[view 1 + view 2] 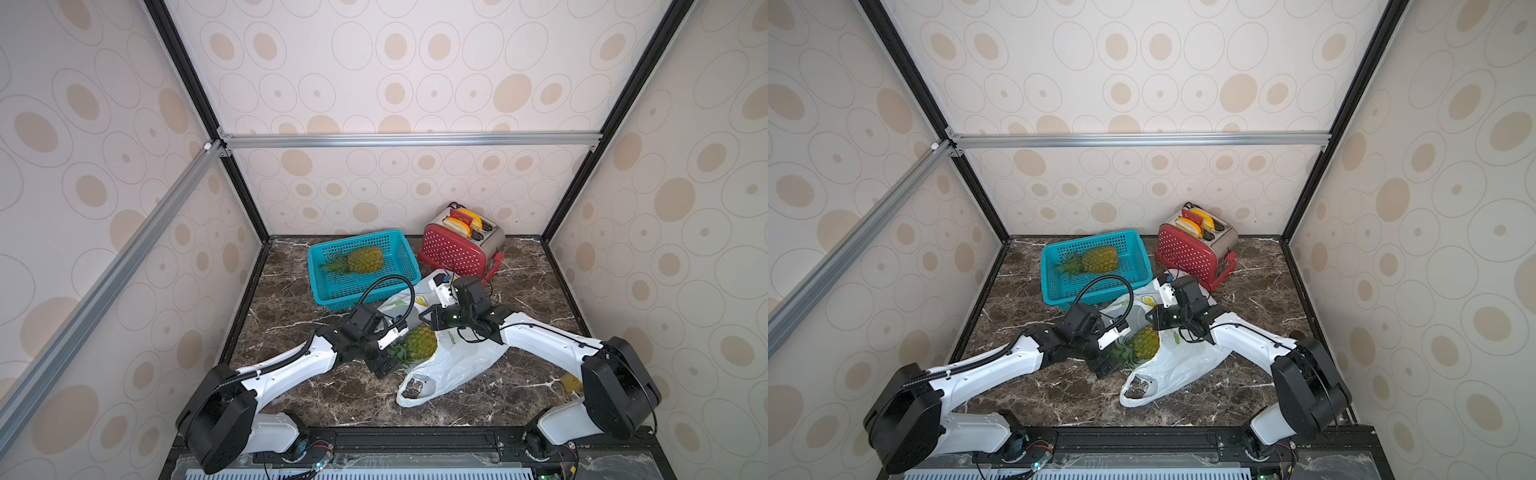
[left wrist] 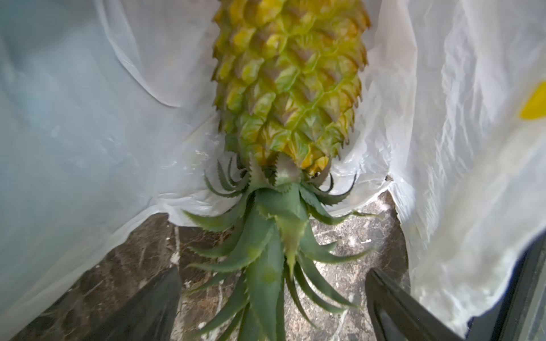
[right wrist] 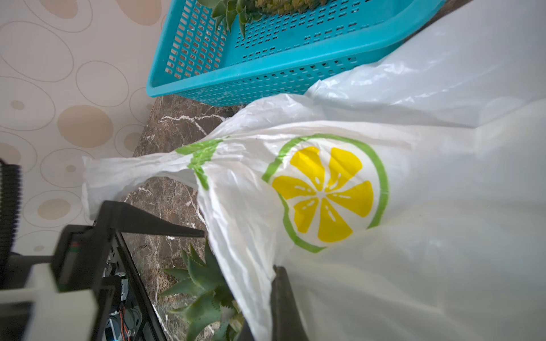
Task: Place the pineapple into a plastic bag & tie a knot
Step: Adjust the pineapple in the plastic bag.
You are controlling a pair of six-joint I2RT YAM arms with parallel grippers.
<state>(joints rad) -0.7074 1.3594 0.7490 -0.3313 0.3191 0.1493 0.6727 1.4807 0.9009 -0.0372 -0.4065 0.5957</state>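
Beige wallpaper with tan ovals closes the cell on three sides, and on the dark veined marble worktop (image 1: 291,299) I judge the bagging step to be nearly done. The yellow-green pineapple with a spiky green crown (image 1: 419,343) lies on its side with its body in the opened mouth of the thin white translucent plastic bag printed with lemon slices (image 1: 461,365). The crown (image 2: 266,259) pokes out over bare marble. My left gripper (image 2: 274,298) stands wide open, its black fingers (image 2: 396,310) on either side of the crown leaves and gripping nothing. My right gripper (image 1: 427,317) is open at the bag's upper rim and holds the mouth raised above the fruit; the right wrist view shows film draped against one finger. One loop handle (image 1: 405,401) lies slack on the worktop on my side, and no knot exists yet. At the back, a teal plastic mesh basket (image 1: 332,293) carries a second pineapple (image 1: 365,259), with a red dotted toaster (image 1: 453,253) just beside it; I leave both alone. The next move, as I see it, is to get the crown past the rim, either by nudging the fruit deeper or by drawing the film over the leaves. After that I gather one handle in each gripper for the tie. The film looks slippery and the leaf tips could snag it, so I would go gently.
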